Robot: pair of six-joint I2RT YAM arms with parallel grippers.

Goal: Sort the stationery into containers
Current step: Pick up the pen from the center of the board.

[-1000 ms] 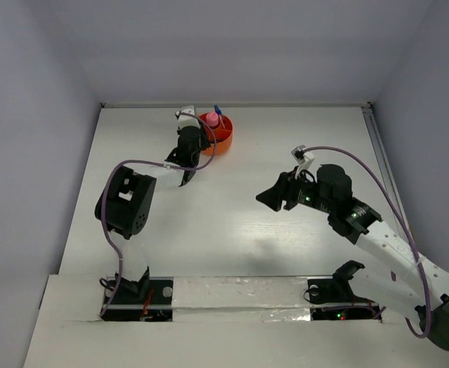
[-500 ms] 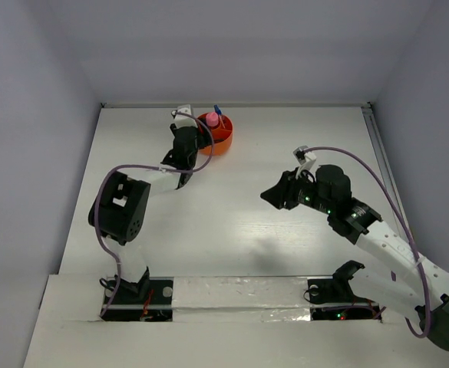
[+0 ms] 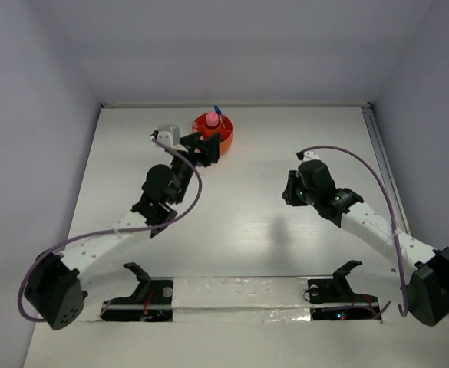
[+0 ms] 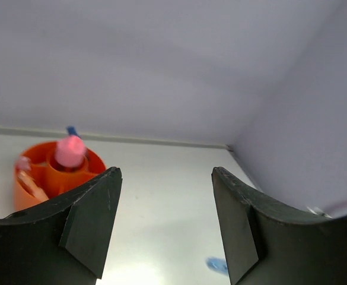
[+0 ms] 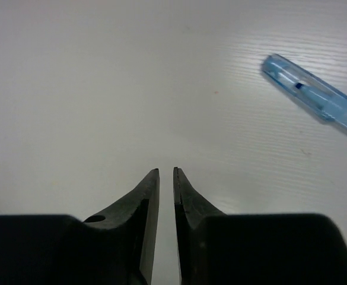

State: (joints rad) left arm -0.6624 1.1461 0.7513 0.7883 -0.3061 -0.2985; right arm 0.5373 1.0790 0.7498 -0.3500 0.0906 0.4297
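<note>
The round orange tub (image 3: 222, 138) stands at the far middle of the table. A pink piece (image 3: 211, 120) sits in its central well and a blue tip (image 3: 217, 109) sticks up behind it. In the left wrist view the tub (image 4: 22, 195) is at lower left with the pink piece (image 4: 70, 151). My left gripper (image 3: 207, 148) is open and empty, high above the table, short of the tub. My right gripper (image 3: 289, 190) is shut and empty, low over the table. A blue translucent pen-like tube (image 5: 312, 94) lies ahead of it to the right. The scissors are out of view.
A smaller pink piece (image 4: 24, 163) and an orange-pink capsule (image 4: 32, 185) lie in the tub's outer compartments. A blue blur (image 4: 216, 265) shows on the table by my left gripper's right finger. White walls close the table at the back and sides.
The left arm has lifted its gripper high above the table, short of the tub. The right gripper has drawn back to the right and tipped down toward the table.
</note>
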